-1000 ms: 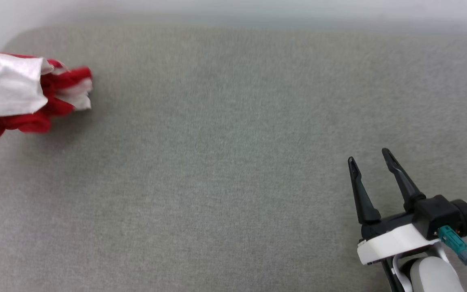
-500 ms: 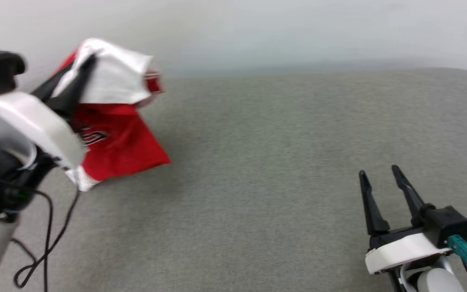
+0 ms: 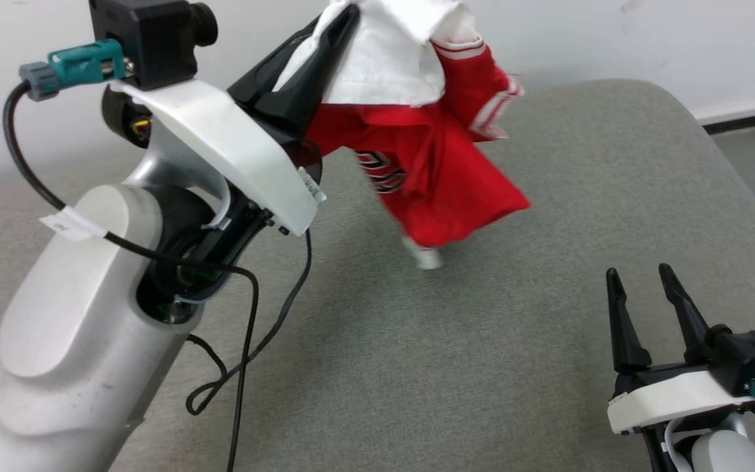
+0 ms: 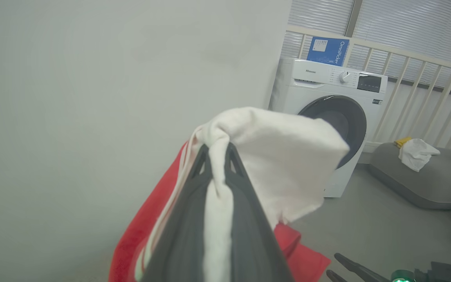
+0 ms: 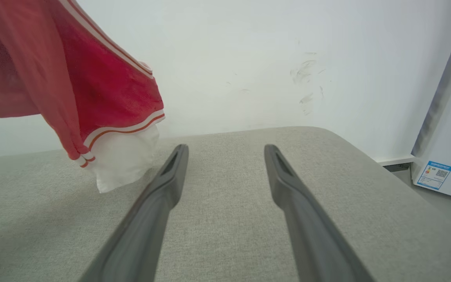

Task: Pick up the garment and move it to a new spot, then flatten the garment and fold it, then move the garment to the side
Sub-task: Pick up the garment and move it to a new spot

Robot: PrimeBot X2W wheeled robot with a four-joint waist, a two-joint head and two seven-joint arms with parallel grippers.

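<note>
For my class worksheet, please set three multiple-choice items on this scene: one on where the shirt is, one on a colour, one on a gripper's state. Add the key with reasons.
1. Where is the garment?
A. spread flat on the floor
B. hanging from the left gripper
C. folded on a shelf

2. What colour is the sleeve pinched in that gripper?
A. white
B. black
C. green

3. How is the right gripper?
A. open and empty
B. shut on the garment
C. shut and empty

Key:
1 B, its fingers clamp the cloth and the rest dangles.
2 A, white fabric sits between the fingers.
3 A, its fingers stand apart with nothing between them.
</note>
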